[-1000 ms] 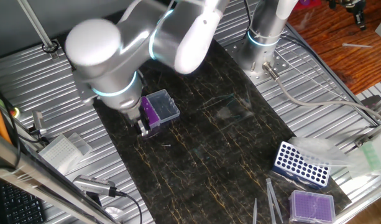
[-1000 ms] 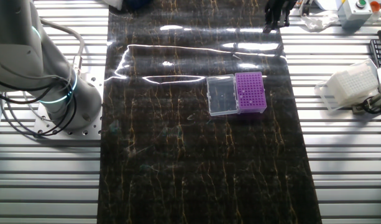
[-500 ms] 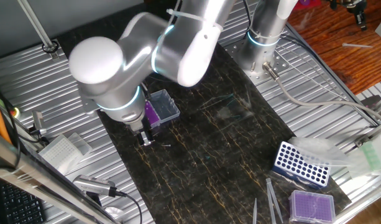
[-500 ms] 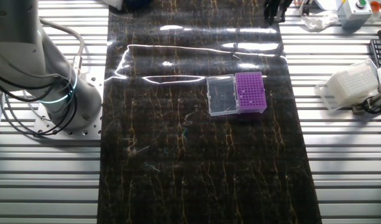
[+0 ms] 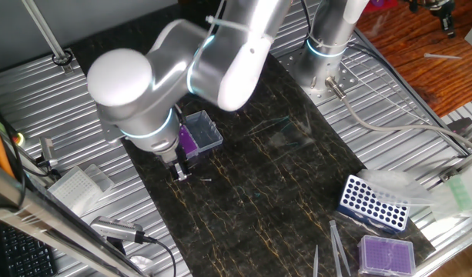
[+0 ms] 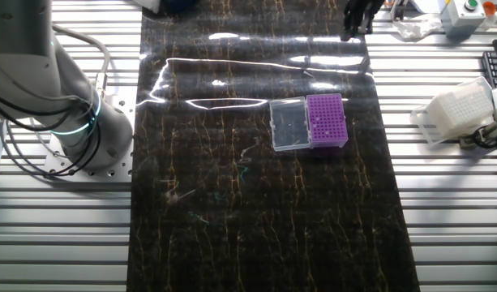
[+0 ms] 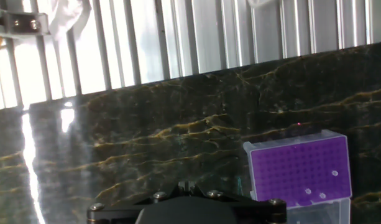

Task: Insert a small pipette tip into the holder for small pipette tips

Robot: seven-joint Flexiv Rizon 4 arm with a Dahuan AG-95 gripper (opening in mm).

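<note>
The arm (image 5: 182, 69) leans over the dark marbled mat (image 5: 243, 192) on the ribbed metal tabletop (image 5: 389, 138); its fingers (image 5: 180, 171) hang just beside the purple holder (image 5: 188, 138), on the near side, tips well above the mat; whether they are spread or pressed together I cannot tell, since they are small and partly in shadow here, and the hand view shows only the black base of the hand at the bottom edge. The holder stands on the mat with its clear lid (image 5: 205, 129) folded open alongside; in the other fixed view the grid of holes (image 6: 326, 118) faces up and the lid (image 6: 289, 124) lies flat against its side. A thin pale sliver (image 5: 207, 181) lies on the mat just past the fingers; it may be the small pipette tip, though it is too fine to be sure. A blue-and-white rack (image 5: 372, 204) and a lilac rack (image 5: 386, 254) sit close together, near the mat's near right corner.
</note>
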